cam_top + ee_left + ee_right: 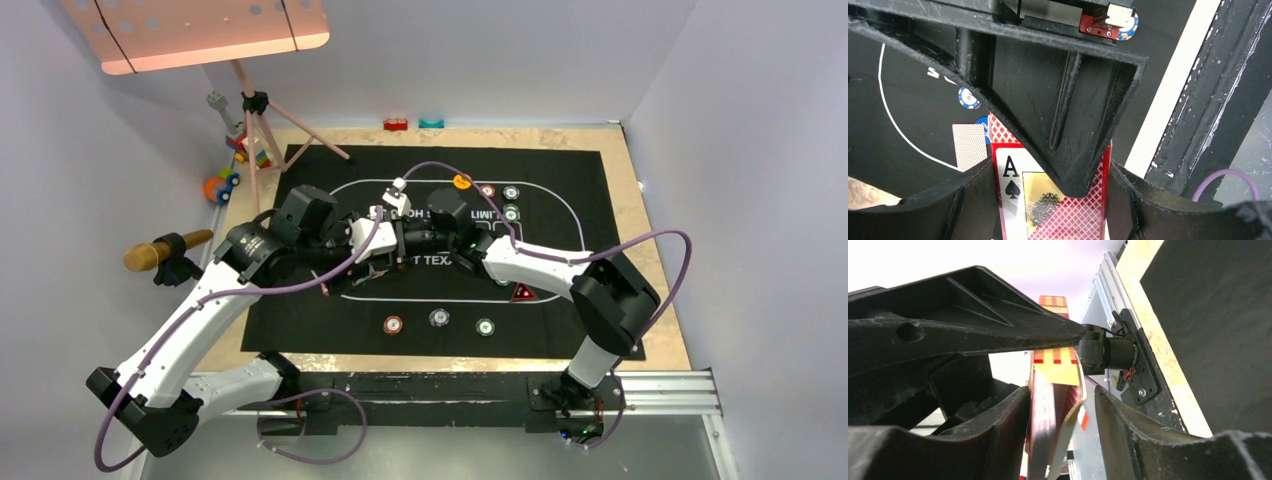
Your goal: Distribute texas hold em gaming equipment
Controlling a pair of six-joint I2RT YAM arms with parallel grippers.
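Black felt mat [300, 330] on bench. Left pincer [1053, 200] clamped on card deck [1048, 210], ace of spades showing. Right pincer [1060, 405] parted, fingers flanking deck edge, contact unclear. Chips [438, 318] on open mat nearward.

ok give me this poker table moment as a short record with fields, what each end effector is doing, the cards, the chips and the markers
left end effector: shut on the deck of cards, ace of spades showing
right end effector: jaws around the same deck's edge, grip cannot be told
loose card: face down on the mat, beside the deck
near chips: red chip, grey chip, green chip in a row
far markers: orange button
triangular marker: on the mat, partly under the right arm
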